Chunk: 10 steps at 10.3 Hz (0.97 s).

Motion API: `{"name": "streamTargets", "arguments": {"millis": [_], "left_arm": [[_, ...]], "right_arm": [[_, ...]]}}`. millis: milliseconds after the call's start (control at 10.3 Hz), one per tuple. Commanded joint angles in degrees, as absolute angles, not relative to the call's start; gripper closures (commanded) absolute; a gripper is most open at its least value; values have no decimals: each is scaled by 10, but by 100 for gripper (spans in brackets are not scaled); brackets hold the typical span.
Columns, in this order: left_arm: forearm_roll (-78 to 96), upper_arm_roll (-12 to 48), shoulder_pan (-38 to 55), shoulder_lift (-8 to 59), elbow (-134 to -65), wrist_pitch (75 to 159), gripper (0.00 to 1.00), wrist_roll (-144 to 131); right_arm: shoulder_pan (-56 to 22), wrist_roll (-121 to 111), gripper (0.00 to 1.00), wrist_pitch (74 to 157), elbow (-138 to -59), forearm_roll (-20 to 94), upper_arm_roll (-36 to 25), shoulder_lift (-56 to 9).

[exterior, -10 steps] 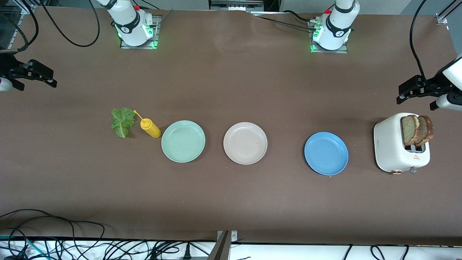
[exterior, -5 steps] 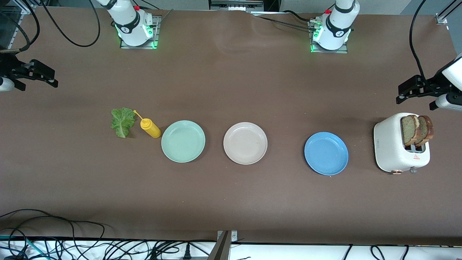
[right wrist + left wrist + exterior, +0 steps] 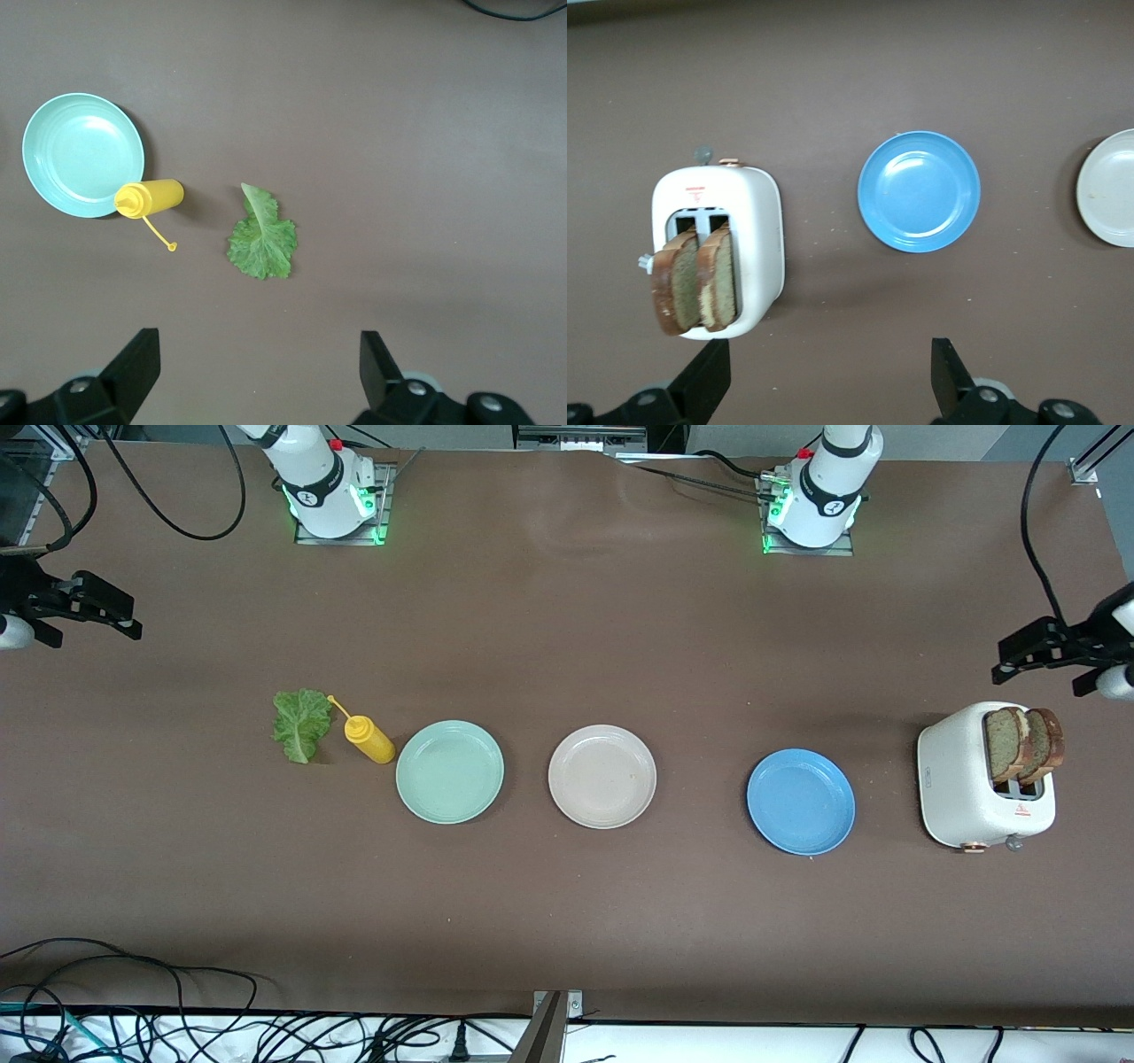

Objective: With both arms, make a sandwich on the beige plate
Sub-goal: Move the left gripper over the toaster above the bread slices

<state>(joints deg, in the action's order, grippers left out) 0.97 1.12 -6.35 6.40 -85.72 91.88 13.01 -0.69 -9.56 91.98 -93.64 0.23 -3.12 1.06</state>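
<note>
Left pincer [image 3: 1038, 657] drifted toward the table's end; nothing grasped yet.
Both pincers stayed spread and empty: right pincer [image 3: 104, 615] hovering, bread slices [image 3: 1023, 744] in the toaster [image 3: 957, 788], beige plate [image 3: 602, 776] bare.

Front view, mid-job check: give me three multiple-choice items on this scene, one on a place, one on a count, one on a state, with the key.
1. Where are the bread slices?
A. On the beige plate
B. Upright in the toaster
C. On the blue plate

2. How many plates are on the table?
A. Two
B. Three
C. Four

3. What state is the left pincer in?
A. Open, holding nothing
B. Shut on a slice
C. Shut on the lettuce

Key:
1 B: both bread slices stand in the toaster slots, while the beige plate is bare.
2 B: mint-green plate, beige plate and blue plate.
3 A: the left pincer hangs spread above the table by the toaster; the right pincer, at its own end, is open too.
</note>
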Motion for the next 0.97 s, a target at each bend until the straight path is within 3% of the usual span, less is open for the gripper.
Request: {"name": "streamTargets", "arguments": {"millis": [0,871], "left_arm": [[25,13,-117,97,-846,927,0,199],[23,12,-176,222,-855,1047,0,190]], "right_arm": [[-8,-98,0,914,-928,13,-34,7],[-8,-98,0,914,-928,13,-34,8]]}}
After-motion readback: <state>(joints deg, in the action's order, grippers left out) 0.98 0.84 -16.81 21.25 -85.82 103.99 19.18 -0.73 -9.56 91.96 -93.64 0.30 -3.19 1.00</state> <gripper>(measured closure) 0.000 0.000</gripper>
